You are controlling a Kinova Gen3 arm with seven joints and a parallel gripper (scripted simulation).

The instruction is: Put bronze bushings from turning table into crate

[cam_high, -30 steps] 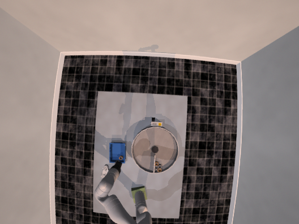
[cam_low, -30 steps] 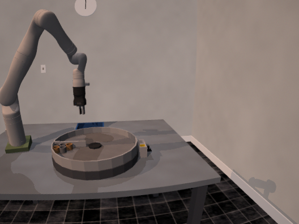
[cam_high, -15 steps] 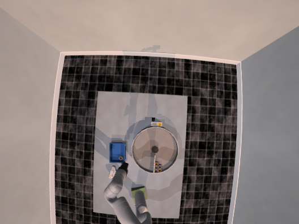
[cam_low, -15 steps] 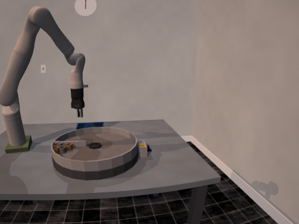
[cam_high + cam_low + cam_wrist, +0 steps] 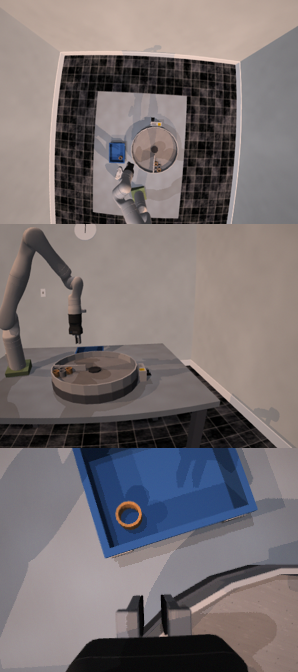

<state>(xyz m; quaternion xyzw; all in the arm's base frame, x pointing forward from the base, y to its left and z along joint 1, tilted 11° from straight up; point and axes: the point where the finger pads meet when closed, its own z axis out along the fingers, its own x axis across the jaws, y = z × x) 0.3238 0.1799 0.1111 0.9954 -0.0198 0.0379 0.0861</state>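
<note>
The blue crate sits on the table left of the round turning table. One bronze bushing lies in the crate's near corner. On the turning table, next to its divider, several bronze and steel bushings stand close together. My gripper hangs high above the table, over the gap between the crate and the turning table's rim. Its fingers stand a little apart with nothing between them.
A small control box with a yellow label is fixed to the turning table's far side. My arm's green base stands near the table's edge. A raised rim runs around the turning table.
</note>
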